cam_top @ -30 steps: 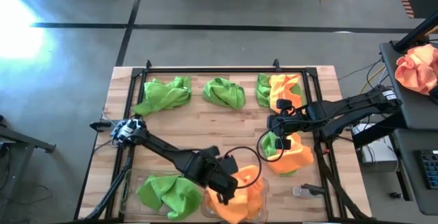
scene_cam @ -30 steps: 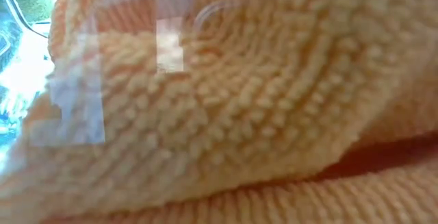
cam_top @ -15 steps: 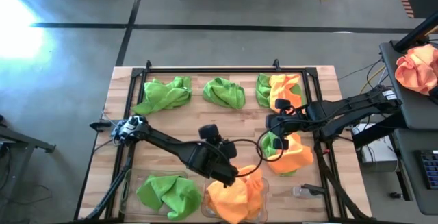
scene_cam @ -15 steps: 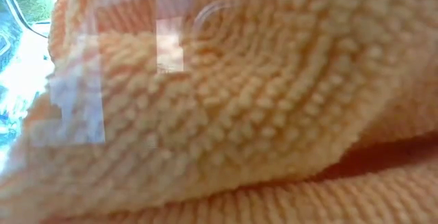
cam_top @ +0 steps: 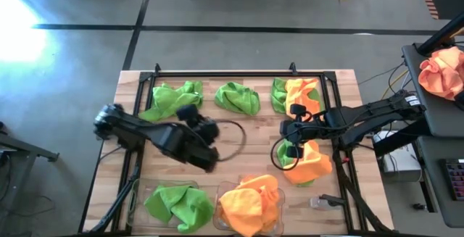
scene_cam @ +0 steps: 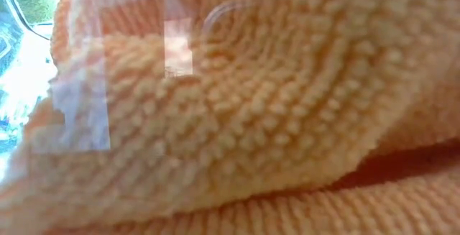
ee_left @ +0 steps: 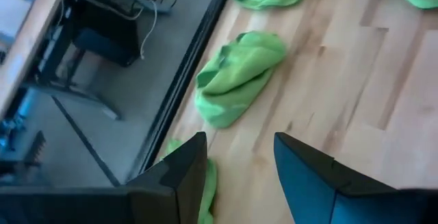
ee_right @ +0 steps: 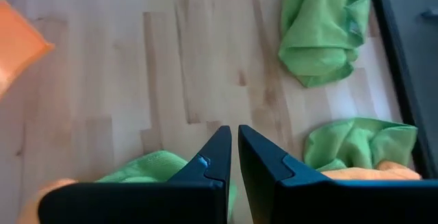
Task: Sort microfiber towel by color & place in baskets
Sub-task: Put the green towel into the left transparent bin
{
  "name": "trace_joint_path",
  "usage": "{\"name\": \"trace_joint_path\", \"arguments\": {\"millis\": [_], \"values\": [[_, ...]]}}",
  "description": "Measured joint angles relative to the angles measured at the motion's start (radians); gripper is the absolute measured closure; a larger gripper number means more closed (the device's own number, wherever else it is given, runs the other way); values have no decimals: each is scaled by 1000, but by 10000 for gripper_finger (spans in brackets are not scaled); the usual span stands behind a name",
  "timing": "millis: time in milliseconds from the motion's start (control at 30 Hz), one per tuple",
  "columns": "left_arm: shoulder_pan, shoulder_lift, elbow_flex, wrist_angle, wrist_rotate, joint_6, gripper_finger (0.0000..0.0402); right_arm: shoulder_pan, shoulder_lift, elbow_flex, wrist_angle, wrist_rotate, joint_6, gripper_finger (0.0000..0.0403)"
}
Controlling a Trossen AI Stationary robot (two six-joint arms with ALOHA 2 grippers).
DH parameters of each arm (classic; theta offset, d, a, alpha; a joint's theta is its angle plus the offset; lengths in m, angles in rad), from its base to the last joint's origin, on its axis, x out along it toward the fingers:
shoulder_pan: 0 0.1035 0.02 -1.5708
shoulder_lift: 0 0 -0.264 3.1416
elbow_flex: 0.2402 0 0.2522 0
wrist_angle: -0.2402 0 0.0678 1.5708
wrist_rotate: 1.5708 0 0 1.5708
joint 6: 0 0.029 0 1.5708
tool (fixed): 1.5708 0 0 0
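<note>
A grey concrete floor surrounds a pale wood table (cam_top: pixel 239 132) with a black frame. At its near edge sit two clear baskets side by side. The left basket (cam_top: pixel 139 197) holds a crumpled green towel (cam_top: pixel 174 204). The right basket (cam_top: pixel 279 211) holds a heaped orange towel (cam_top: pixel 248 202) that rises above its rim; in the low view that orange pile fills nearly the whole picture, pressed against the clear wall.

Along the far edge lie more towels: a green one (cam_top: pixel 174 98) at the left, another green one (cam_top: pixel 238 97) in the middle, and at the right a green cloth (cam_top: pixel 278 94) touching an orange one (cam_top: pixel 304 96). Nearer, on the right side of the table, an orange towel (cam_top: pixel 313 163) lies with a green one (cam_top: pixel 288 152) tucked against it.

The left gripper (ee_left: pixel 239 176) hangs over bare wood left of centre, between the far row and the baskets. Its fingers stand apart with nothing between them, and the middle green towel shows beyond them in the left wrist view.

The right gripper (ee_right: pixel 233 159) hovers high above the table, near the left side of the mixed green and orange pile on the right. Its fingers are closed to a thin slit and hold nothing.

Off the table at the right, a peach cloth bundle (cam_top: pixel 441 72) rests on a dark stand.
</note>
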Motion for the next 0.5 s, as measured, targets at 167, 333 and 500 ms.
{"name": "trace_joint_path", "arguments": {"millis": [167,333,500], "values": [[-5,-236,-274,236,16,-23,247,0,0,0,0,49,60,381],[-5,-422,-542,497,106,99,247,0,0,0,0,55,65,381],[9,-566,-770,652,131,143,247,-1,0,0,6,55,67,381]]}}
